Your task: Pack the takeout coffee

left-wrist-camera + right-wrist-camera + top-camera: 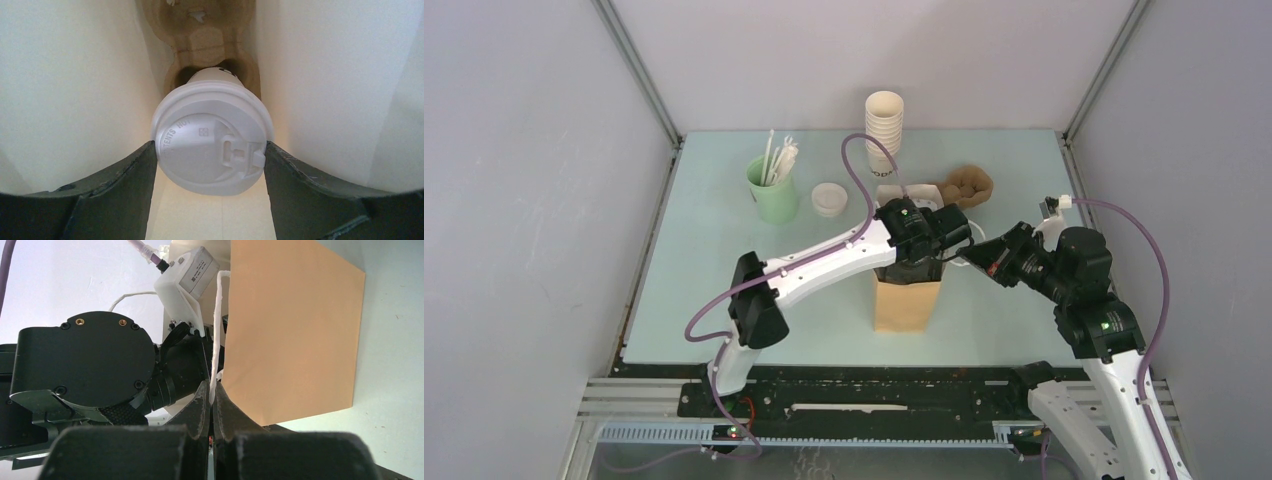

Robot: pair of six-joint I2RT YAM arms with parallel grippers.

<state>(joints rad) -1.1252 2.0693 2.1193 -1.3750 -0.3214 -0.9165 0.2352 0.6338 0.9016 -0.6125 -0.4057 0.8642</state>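
The takeout coffee, a white cup with a round white lid, stands in a brown pulp carrier at the bottom of the paper bag. My left gripper reaches down inside the bag, its two dark fingers pressed against either side of the lid. In the top view the brown bag stands upright mid-table with my left gripper in its mouth; the cup is hidden there. My right gripper is shut on the bag's white handle, beside the bag's wall; it shows in the top view at the bag's right.
A tall stack of lidless white cups stands at the back. A mint-green cup with straws is back left, a small white lid beside it. A brown pulp carrier lies behind the bag on the right.
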